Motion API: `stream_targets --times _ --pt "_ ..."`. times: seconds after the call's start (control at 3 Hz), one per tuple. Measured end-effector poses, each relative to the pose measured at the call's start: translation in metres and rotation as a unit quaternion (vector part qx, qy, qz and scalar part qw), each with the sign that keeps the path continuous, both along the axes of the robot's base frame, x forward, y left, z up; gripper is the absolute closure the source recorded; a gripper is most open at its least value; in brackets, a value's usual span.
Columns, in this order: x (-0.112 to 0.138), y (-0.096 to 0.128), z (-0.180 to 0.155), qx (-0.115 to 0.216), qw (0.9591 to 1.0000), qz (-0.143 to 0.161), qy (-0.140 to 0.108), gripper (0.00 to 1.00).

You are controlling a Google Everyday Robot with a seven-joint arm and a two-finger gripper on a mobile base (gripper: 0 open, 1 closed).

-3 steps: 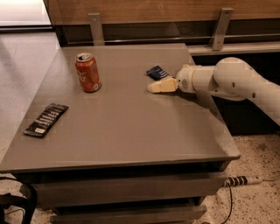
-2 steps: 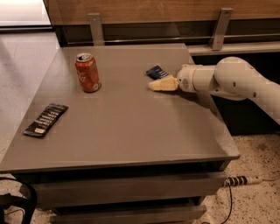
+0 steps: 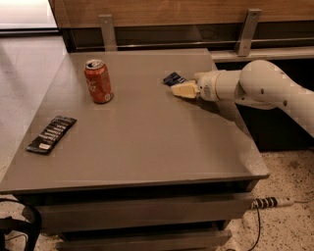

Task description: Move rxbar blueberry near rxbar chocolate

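Note gripper (image 3: 182, 90) low over table (image 3: 147, 147), open-or-closed impossible to tell; rxbar blueberry (image 3: 174, 79) just beyond tip, rxbar chocolate (image 3: 51, 134) well apart leftward.

- The pincer (image 3: 180, 89) sits low over the counter (image 3: 147, 147) toward its far right corner, just beside the rxbar blueberry (image 3: 173, 78).
- The arm (image 3: 255, 88) reaches in across the right edge and blocks that side.
- A red can (image 3: 98, 81) stands upright toward the far left corner.
- Bare surface runs through the middle and near half, to the rxbar chocolate (image 3: 51, 134) lying flat by the left edge.
- A wooden wall (image 3: 171, 12) closes off the far edge.
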State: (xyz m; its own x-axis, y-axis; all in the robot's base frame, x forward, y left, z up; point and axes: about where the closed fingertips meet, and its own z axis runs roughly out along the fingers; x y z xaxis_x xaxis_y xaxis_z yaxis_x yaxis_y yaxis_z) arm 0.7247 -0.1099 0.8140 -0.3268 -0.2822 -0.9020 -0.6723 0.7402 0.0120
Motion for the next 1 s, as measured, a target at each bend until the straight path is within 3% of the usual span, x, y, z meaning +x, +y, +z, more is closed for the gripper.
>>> stream_targets --times 0.33,1.0 --pt "0.000 0.000 0.003 0.000 1.0000 0.000 0.000 1.00" --pt "0.004 0.005 0.014 -0.005 0.9999 0.011 -0.005 1.00"
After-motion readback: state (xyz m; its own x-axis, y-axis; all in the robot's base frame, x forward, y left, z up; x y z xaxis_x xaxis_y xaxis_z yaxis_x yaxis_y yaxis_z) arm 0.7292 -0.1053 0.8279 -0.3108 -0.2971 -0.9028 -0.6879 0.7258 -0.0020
